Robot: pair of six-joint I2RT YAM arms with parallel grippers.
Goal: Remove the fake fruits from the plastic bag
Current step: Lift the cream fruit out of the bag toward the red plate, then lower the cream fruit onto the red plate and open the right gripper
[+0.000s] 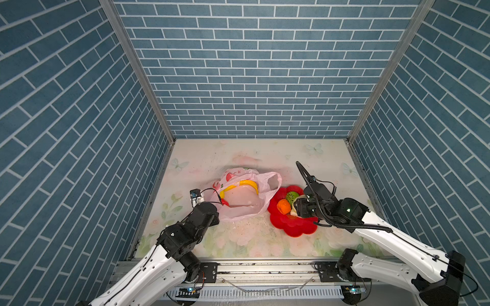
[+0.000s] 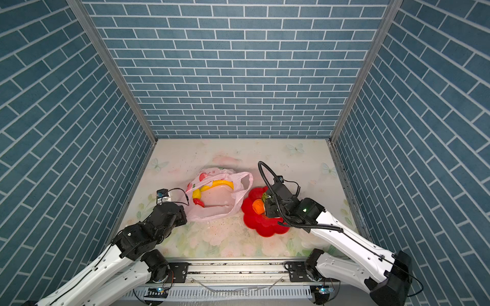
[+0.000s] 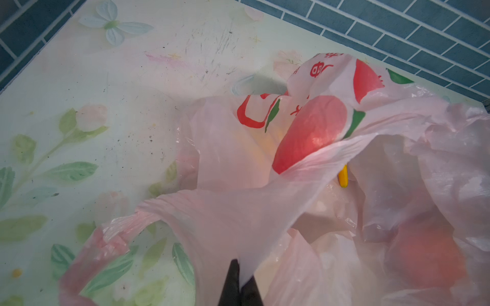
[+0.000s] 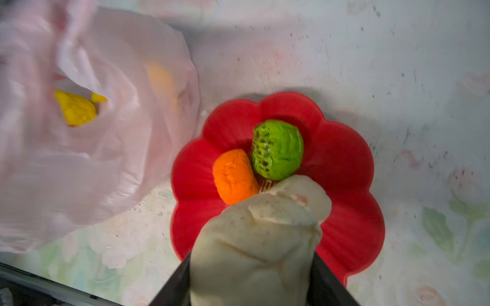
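Now, L end effector clenched on plastic bag edge; R end effector grasps cream-beige fruit over red dish w/ orange fruit, green fruit inside.

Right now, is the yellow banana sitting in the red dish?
No, the banana lies inside the plastic bag, beside the red dish, not in it.
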